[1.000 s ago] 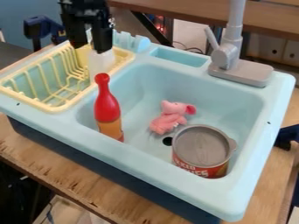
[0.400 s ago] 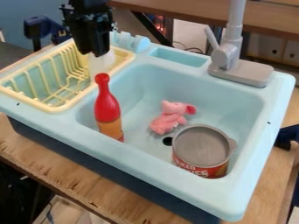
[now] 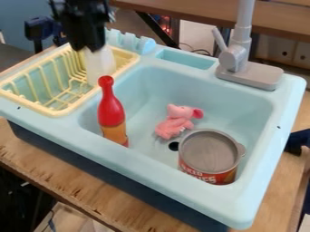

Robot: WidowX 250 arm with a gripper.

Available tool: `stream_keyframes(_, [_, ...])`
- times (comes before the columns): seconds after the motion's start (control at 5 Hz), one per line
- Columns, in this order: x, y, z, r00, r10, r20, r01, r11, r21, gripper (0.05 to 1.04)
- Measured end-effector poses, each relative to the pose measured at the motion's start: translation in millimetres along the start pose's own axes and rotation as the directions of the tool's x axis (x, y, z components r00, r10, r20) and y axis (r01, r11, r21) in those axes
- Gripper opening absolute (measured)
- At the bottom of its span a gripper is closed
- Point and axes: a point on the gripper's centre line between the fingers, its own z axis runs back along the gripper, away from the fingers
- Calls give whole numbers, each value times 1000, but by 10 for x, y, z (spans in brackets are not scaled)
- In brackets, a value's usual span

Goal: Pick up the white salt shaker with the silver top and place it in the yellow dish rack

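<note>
The black robot gripper (image 3: pixel 89 48) has shifted toward the view's left edge; it grasps the whitish, smooth container (image 3: pixel 101 67). Slow, steady motion is best beside the red-and-orange, glossy bottle (image 3: pixel 111 110).

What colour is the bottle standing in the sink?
Red top, orange lower part; the camera view shows the bottle best.

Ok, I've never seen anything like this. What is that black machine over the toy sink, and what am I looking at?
The black machine is a robot arm. A fixed camera looks down at a slant, so the arm comes in from the top. Its tool is at a whitish thing by the yellow rack; it's held. The light-blue toy sink rests on a wooden table. In its basin are a red-and-orange bottle, a pink soft toy and a can. A grey tap stands behind.
</note>
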Motion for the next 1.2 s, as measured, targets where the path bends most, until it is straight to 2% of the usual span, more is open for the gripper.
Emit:
stream_keyframes(0.2, [-173, 2, 398, 995, 56, 77, -63, 994, 89, 439])
stream_keyframes(0.4, [-483, -55, 701, 993, 45, 108, -61, 988, 145, 439])
stream_keyframes(0.6, [-691, 26, 620, 999, 48, 4, -48, 978, 205, 439])
stream_keyframes(0.8, [-668, 182, 281, 997, 48, -54, -40, 989, 144, 439])
stream_keyframes(1.0, [-566, 365, 111, 999, 42, -9, -41, 996, 78, 439])
stream_keyframes(1.2, [-520, 382, -19, 1000, -11, 13, 10, 999, 53, 439])
